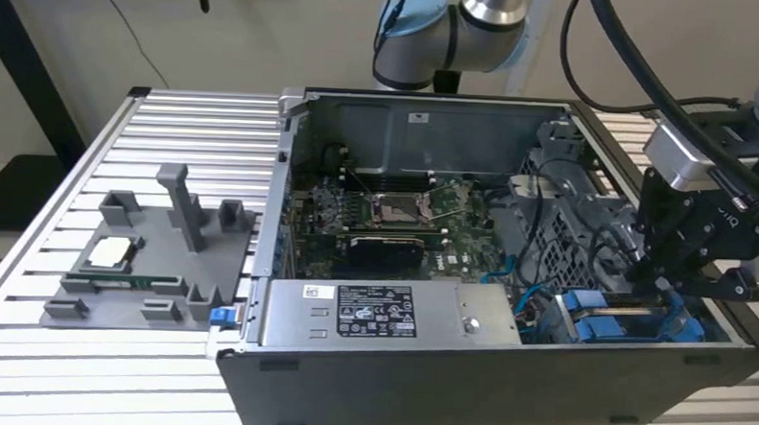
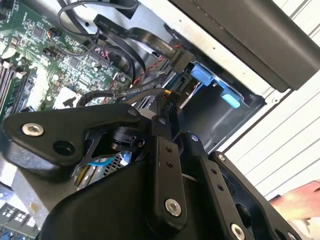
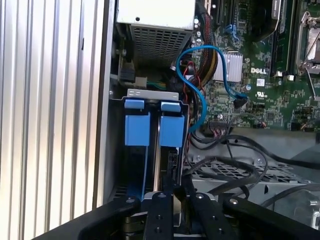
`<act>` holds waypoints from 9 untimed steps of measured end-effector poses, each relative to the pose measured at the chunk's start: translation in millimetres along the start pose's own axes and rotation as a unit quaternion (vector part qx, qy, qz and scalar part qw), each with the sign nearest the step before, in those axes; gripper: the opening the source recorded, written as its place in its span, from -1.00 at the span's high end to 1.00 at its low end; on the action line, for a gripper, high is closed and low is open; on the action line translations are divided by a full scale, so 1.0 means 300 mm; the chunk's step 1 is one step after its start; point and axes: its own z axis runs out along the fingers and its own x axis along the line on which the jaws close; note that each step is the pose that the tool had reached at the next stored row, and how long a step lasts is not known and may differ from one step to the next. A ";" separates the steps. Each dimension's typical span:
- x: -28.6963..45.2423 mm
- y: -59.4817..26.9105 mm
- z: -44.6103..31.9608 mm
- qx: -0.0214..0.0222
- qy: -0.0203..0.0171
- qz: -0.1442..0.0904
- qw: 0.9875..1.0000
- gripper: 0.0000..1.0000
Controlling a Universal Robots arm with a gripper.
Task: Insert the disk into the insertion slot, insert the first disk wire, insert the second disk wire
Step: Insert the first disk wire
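ribbed metal table (image 1: 165, 126), open computer case (image 1: 474, 389), gripper (image 3: 176, 196) pinching black connector (image 3: 168, 182) at insertion slot (image 3: 150, 94)

The insertion slot (image 1: 631, 320) lies just under the jaws, in a corner of the computer case (image 1: 474, 389). The power-supply box (image 1: 375, 313) sits beside them, the motherboard (image 1: 393, 218) beyond. The fixture plate (image 1: 133, 288) stands well apart on the surface (image 1: 191, 127).

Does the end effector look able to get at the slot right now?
Likely yes: the end effector hangs just above the slot, the case is open, and the black cables lie beside it.
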 end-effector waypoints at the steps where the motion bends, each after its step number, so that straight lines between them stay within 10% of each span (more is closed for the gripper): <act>1: 0.000 0.000 0.002 0.002 0.000 0.000 1.000 0.62; 9: 0.000 -0.001 0.013 0.010 0.000 -0.001 1.000 0.62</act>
